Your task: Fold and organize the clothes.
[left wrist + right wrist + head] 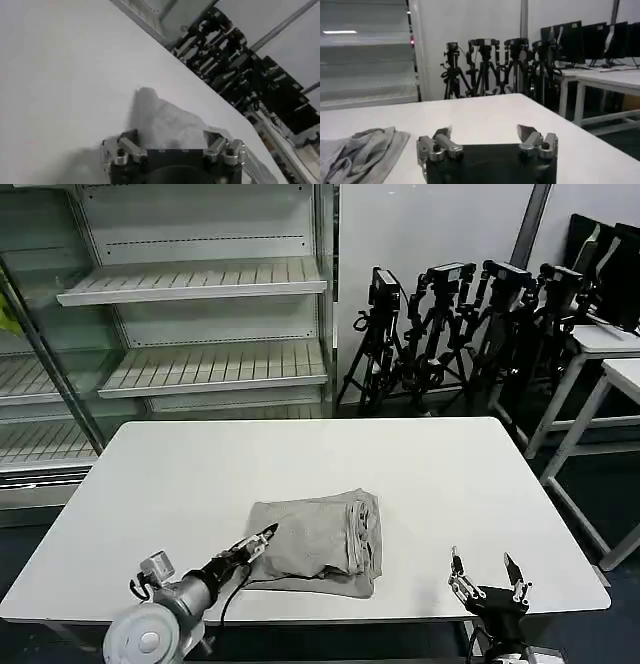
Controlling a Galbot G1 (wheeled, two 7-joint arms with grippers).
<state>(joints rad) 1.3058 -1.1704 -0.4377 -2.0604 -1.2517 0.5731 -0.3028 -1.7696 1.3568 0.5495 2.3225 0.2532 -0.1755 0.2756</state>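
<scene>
The folded grey T-shirt [320,546] lies on the white table [300,459]. The left gripper [262,538] touches its left edge, and its fingers are spread wide. The right gripper [488,573] waits with fingers wide apart at the table's near right edge.

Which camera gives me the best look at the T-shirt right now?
The head view: the whole folded T-shirt lies on the white table, the left tool at its edge. The left wrist view shows one blurred corner; the right wrist view shows a rumpled edge.

A lab or test room: bare store shelving [200,284], racked camera tripods [450,324], monitors [580,37].
</scene>
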